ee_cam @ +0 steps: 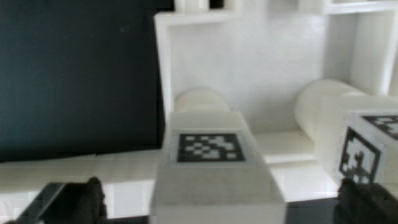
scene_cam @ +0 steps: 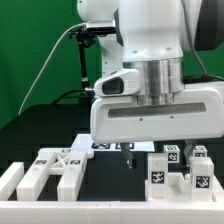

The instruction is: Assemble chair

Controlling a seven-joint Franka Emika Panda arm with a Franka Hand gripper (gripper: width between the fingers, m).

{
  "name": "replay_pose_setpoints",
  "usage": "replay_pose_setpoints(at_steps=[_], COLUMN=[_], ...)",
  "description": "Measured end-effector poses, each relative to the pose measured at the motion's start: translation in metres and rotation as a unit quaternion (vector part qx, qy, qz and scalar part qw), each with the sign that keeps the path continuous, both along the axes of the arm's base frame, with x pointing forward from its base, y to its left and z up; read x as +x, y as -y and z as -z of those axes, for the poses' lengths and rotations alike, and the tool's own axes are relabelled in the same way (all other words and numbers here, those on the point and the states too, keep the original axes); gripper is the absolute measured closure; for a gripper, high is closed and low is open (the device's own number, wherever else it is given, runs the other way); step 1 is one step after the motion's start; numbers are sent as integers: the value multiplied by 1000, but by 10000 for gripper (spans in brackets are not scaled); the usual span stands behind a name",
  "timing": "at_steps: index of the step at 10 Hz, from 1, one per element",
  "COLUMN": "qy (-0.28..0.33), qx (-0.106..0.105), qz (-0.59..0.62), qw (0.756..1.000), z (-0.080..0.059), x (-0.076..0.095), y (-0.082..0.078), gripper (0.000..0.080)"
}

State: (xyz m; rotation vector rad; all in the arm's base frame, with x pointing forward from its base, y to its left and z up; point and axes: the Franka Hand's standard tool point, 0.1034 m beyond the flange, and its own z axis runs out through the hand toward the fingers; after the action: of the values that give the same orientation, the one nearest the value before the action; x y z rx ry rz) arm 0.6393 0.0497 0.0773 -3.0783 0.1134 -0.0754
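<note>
In the wrist view my gripper (ee_cam: 217,206) is open. Its dark fingers (ee_cam: 71,204) stand on either side of a rounded white chair piece (ee_cam: 214,150) that carries a square tag, with a gap on both sides. A second tagged white piece (ee_cam: 366,150) lies beside it, and a broad flat white chair part (ee_cam: 249,60) lies beyond. In the exterior view the gripper (scene_cam: 127,154) hangs low over the table. It sits over tagged white blocks, with a white cross-braced frame piece (scene_cam: 55,170) on that view's left.
A low white border rail (scene_cam: 100,212) runs along the near table edge. A flat white board with a tag (scene_cam: 92,145) lies behind the gripper. More tagged blocks (scene_cam: 198,165) stand at the exterior view's far right. The table top is black and the backdrop is green.
</note>
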Motion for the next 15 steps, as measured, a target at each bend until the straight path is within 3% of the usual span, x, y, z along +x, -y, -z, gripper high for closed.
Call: replay_pose_setpoints(at_steps=[1,2,3,5,8,10,11,12,13,14,15], qy=[4,3,3,-2,-8,-16,-23,-34,-32,-31,-30], qx=[0,0,1,6,14,22,32,46,57,67,66], qz=[4,4,20,95,194,330,412,517,560,577,567], qw=[1000,1000,1000,995,981,944,910,854,826,813,820], z=[0,1,1,1,1,2,2,2,2,2,2], x=[1,1,1,1,1,4,4,3,5,6,6], y=[1,1,1,0,0,-1,-2,-2,-2,-1,-1], gripper=[150,276,276,515,514,514,514,514,514,514,500])
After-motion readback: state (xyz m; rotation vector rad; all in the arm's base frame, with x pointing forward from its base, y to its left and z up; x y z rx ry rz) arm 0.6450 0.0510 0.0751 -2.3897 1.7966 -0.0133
